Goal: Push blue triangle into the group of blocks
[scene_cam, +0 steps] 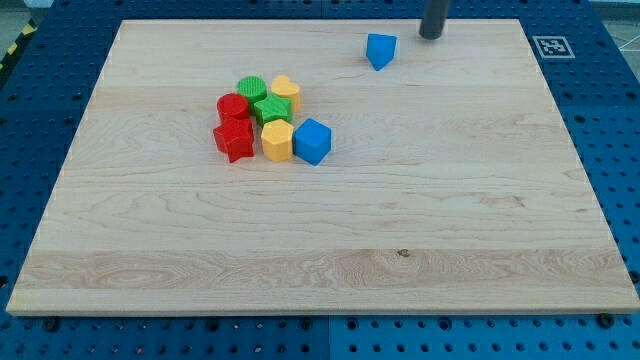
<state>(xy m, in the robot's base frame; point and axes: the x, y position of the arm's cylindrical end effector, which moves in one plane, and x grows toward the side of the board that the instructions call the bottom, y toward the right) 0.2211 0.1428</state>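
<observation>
The blue triangle (380, 50) lies alone near the view's top, right of centre, on the wooden board (450, 200). My tip (431, 36) stands just to its upper right, a short gap away and not touching it. The group sits to the lower left of the triangle: a green round block (251, 88), a yellow heart-like block (286, 93), a red round block (233, 106), a green star (271, 109), a red star (234, 140), a yellow hexagon-like block (277, 141) and a blue cube (312, 141). They are packed close together.
The board lies on a blue perforated table (610, 120). A black-and-white marker tag (551, 46) sits at the board's top right corner. Yellow-black tape (12, 50) shows at the view's top left.
</observation>
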